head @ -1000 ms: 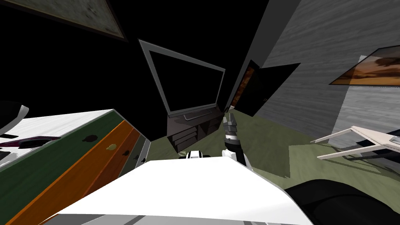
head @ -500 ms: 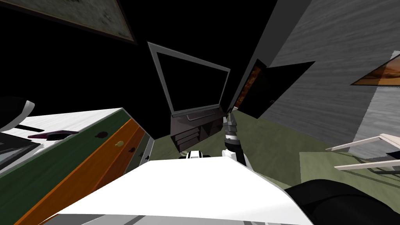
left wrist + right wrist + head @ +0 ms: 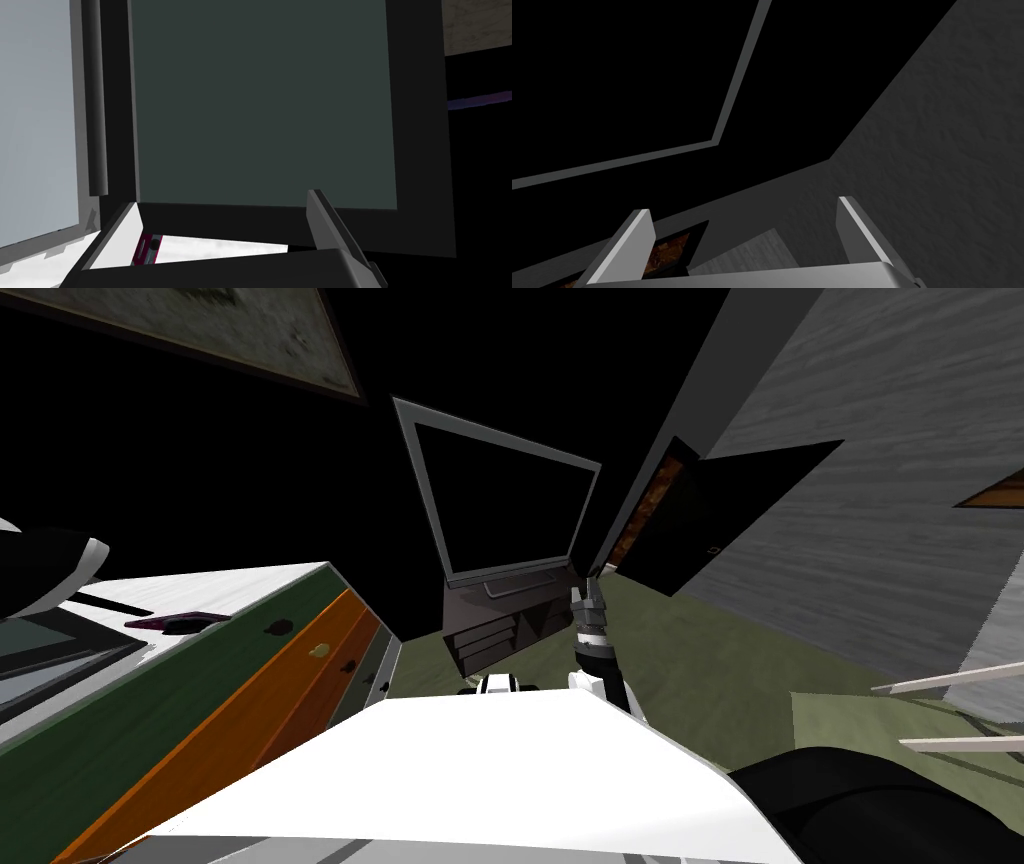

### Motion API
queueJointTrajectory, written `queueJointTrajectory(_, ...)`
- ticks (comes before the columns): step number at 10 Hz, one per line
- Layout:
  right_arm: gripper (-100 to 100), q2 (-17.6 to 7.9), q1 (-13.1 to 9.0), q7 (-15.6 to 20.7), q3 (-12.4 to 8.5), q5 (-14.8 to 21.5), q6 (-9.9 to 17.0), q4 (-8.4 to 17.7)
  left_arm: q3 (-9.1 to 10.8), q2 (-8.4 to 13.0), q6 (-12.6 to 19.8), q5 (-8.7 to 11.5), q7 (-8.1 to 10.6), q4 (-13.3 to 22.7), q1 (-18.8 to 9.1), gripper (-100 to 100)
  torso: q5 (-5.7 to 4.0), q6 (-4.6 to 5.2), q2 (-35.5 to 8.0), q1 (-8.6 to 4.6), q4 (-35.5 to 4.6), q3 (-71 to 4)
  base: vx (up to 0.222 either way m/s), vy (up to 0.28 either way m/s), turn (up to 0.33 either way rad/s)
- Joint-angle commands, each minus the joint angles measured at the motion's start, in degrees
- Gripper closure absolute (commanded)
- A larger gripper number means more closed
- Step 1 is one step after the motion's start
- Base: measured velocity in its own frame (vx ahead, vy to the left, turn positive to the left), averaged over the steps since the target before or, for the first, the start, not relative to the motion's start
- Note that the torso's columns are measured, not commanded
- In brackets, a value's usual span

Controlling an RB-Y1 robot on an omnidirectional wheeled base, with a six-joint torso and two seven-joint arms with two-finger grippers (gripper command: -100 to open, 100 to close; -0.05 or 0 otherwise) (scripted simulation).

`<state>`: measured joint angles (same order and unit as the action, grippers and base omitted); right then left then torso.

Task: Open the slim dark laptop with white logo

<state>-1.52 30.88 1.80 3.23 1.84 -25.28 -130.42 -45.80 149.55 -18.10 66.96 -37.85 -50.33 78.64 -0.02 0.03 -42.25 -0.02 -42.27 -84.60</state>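
Left arm is the one on the job: the laptop [image 3: 40, 653] sits at the far left end of the white-topped counter [image 3: 230, 588], right where that arm reaches. The right gripper [image 3: 742, 205] hangs out front toward the TV [image 3: 505, 503], fingers spread, holding nothing, well apart from the work. Seen from the left wrist, the left gripper [image 3: 223, 197] is close up on the laptop, fingers spread with nothing pinched. A dark panel in a black frame stands square ahead of them, its near edge running across from one finger to the other. A hinge bar [image 3: 95, 100] lies off beside one finger, running roughly the way the fingers point, and joins that dark panel to a paler grey panel [image 3: 37, 125]. So the two leaves look already parted, I'd say, and any further swing turns about that bar. Whether a finger touches the frame, I can't tell. A small magenta thing [image 3: 147, 247] lies on the counter near the frame's corner. The counter's drawers [image 3: 260, 698] are all shut, contents hidden.
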Motion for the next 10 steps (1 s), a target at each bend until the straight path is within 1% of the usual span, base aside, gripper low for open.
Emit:
queueJointTrajectory(1, 0, 0.0, 0.0, 0.0, 0.0, 0.0, 0.0, 0.0, -0.95, 0.7, -4.6, -0.5, 1.64, 1.7, -3.0, -100, 0.02, -0.01, 0.0, 0.05, 0.0, 0.0, 0.033, 0.039, 0.141)
queueJointTrajectory(2, 0, 0.0, 0.0, 0.0, 0.0, 0.0, 0.0, 0.0, -1.26, 1.1, -6.3, -0.7, 2.47, 2.4, -4.0, -100, 0.01, 0.0, 0.0, 0.09, 0.0, 0.0, 0.032, 0.041, 0.124)
queueJointTrajectory(3, 0, 0.0, 0.0, 0.0, 0.0, 0.0, 0.0, 0.0, -1.26, 1.1, -6.3, -0.7, 2.47, 2.4, -4.0, -100, -0.02, 0.07, 0.0, 0.09, 0.0, 0.0, 0.018, 0.026, 0.043)
queueJointTrajectory(10, 0, 0.0, 0.0, 0.0, 0.0, 0.0, 0.0, 0.0, -3.2, 3.3, -17.4, -2.0, 7.81, 7.4, -10.1, -100, -0.02, 0.06, 0.0, 0.0, 0.0, 0.0, 0.03, 0.037, 0.107)
